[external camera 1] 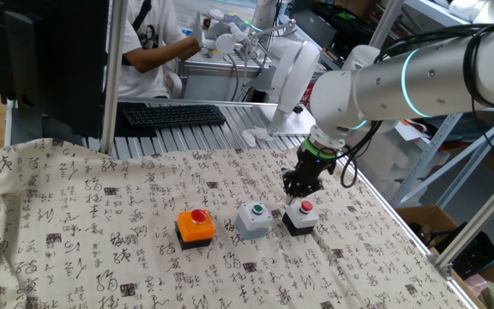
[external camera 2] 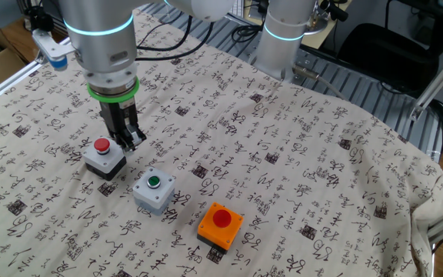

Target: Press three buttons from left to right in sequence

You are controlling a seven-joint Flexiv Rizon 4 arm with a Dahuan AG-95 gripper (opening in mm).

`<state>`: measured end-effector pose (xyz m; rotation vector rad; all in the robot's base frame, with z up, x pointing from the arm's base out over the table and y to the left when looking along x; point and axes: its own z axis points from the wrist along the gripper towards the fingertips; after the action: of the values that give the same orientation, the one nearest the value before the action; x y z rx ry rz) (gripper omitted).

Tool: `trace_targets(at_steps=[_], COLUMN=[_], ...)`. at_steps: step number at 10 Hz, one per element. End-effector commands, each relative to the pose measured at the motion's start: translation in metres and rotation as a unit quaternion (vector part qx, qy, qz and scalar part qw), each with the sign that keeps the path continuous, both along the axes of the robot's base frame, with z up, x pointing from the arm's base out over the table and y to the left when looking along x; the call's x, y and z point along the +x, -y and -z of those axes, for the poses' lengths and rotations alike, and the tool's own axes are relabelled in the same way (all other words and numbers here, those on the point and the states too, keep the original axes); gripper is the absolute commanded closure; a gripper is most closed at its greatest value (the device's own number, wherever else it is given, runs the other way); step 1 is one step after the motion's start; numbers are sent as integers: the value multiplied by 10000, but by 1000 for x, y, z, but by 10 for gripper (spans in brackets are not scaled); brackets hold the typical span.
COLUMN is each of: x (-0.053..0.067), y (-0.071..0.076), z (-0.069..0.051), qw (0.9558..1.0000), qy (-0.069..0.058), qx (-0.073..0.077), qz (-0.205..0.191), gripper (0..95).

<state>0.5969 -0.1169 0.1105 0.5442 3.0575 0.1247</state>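
The gripper hovers just beside the red-capped box; whether its fingers are spread or pressed together, I cannot tell. The green-button box sits next along from it, the orange box furthest. These look like light, rigid plastic boxes that could skid on the loose printed cloth, so press straight down on each cap. A keyboard lies well behind.

On my worktop three button boxes sit in a row: one left, one middle, one right. My hand hangs just behind the rightmost; a keyboard lies far behind.
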Motion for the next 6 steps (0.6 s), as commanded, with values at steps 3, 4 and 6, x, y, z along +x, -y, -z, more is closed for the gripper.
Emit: trace_targets(at_steps=[3,4,6], x=[2,2,4], y=[-8,-10,-18], z=[-1,-1,1], qw=[10000,10000,9999], qy=[-11,-5,-1], qx=[31,44,21], qz=[32,46,98], gripper=[950,950,950])
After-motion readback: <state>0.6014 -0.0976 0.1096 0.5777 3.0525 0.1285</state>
